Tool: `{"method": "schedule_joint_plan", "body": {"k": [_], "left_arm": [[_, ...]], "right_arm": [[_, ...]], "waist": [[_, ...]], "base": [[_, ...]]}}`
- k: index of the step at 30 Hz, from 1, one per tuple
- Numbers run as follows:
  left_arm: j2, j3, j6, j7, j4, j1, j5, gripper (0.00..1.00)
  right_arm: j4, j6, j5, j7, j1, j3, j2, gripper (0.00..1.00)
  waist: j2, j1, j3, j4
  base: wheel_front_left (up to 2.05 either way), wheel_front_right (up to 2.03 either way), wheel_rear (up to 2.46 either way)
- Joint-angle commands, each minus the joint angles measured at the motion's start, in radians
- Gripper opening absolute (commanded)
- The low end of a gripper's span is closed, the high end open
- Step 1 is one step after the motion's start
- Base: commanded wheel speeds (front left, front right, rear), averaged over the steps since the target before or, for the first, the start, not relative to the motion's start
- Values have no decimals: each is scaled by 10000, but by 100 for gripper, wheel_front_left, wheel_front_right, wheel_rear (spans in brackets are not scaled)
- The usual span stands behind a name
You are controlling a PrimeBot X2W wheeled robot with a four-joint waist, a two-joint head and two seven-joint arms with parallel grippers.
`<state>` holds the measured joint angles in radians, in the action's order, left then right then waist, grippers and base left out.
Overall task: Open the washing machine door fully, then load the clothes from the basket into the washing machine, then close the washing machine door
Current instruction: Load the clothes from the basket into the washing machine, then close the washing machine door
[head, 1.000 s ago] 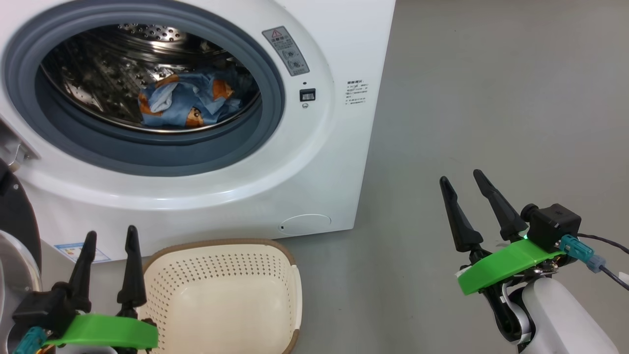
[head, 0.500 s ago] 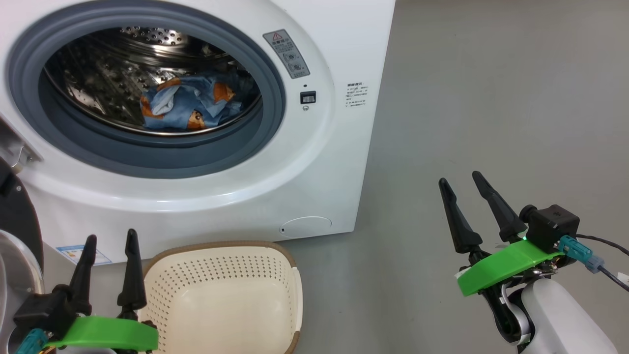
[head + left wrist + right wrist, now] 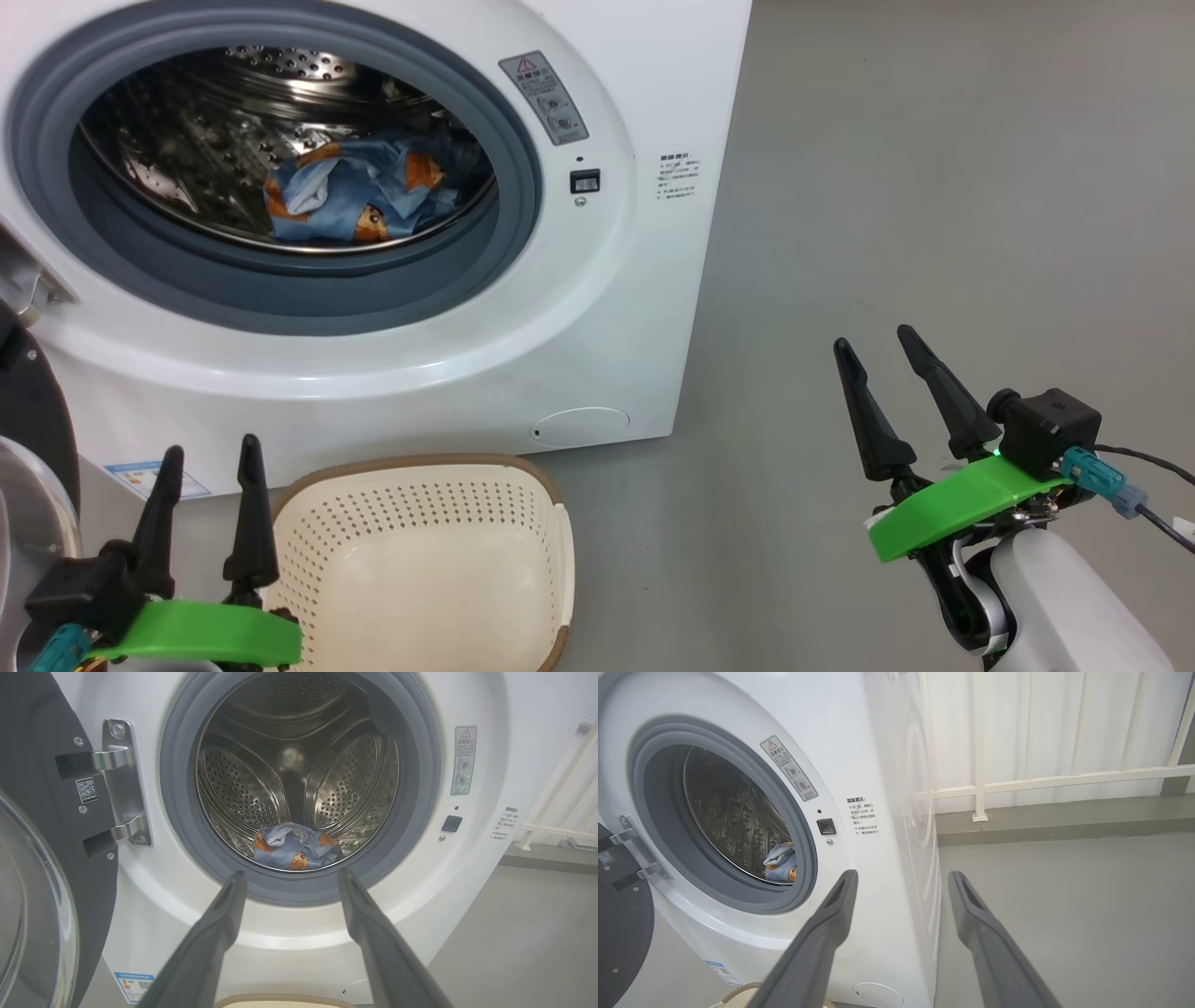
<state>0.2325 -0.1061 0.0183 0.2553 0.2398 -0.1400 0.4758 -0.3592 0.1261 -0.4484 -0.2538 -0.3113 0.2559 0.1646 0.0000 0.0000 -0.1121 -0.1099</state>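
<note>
**Once the Laundry Is In, Only the Door Is Left**

As I look down from the head camera, the clothes [image 3: 359,191] lie bundled at the bottom of the steel drum [image 3: 299,765] of the washing machine [image 3: 597,308], well behind the grey gasket. The basket [image 3: 425,518] on the floor [image 3: 934,187] just in front of the machine shows a bare bottom. The washing machine door [image 3: 46,812] stands swung wide on its hinge at the left of the opening. By my reading, opening and loading are done, and closing the door is the one step left.

Both arms hang low and back from the machine, touching nothing. My left fingers [image 3: 250,513] point up just beside the basket's left rim, between it and the open door. They are spread wide with nothing between them, and in the left wrist view they frame the drum mouth straight on. My right fingers [image 3: 865,401] are over bare floor well to the right of the machine, tilted up and leftward, equally spread and empty. Their wrist view looks across the machine's front corner. I judge the left arm the nearer to the door, which will need swinging round to the opening.
</note>
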Motion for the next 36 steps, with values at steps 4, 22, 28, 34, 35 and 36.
{"method": "schedule_joint_plan", "body": {"k": [4, 22, 28, 34, 35, 36], "left_arm": [[154, 421, -47, 63, -162, -214, 70, 100], [-1, 677, -279, 64, -197, -152, 61, 100], [-62, 717, -327, 64, -182, -96, -7, 100], [-133, 713, -340, 64, -162, -38, -33, 100], [-140, 713, -335, 64, -163, -28, -39, 100], [-146, 712, -330, 64, -164, -20, -45, 100]], "right_arm": [[213, 46, -87, -80, 64, 154, 70, 100], [162, 46, -77, -80, 82, 143, 50, 100], [149, 46, -86, -80, 111, 139, 75, 100], [136, 46, -103, -80, 158, 172, 83, 100], [133, 46, -105, -80, 163, 174, 89, 100], [132, 46, -106, -80, 167, 171, 96, 100]], "waist": [[0, 0, -14, 12], [0, 0, 104, 11], [0, 0, 208, 12], [0, 0, 280, 40], [0, 0, 288, 44], [0, 0, 295, 49]], "base": [[0, 0, 0], [-114, 114, 0], [-102, 102, 0], [-22, 22, 0], [0, 0, 0], [0, 0, 0]]}}
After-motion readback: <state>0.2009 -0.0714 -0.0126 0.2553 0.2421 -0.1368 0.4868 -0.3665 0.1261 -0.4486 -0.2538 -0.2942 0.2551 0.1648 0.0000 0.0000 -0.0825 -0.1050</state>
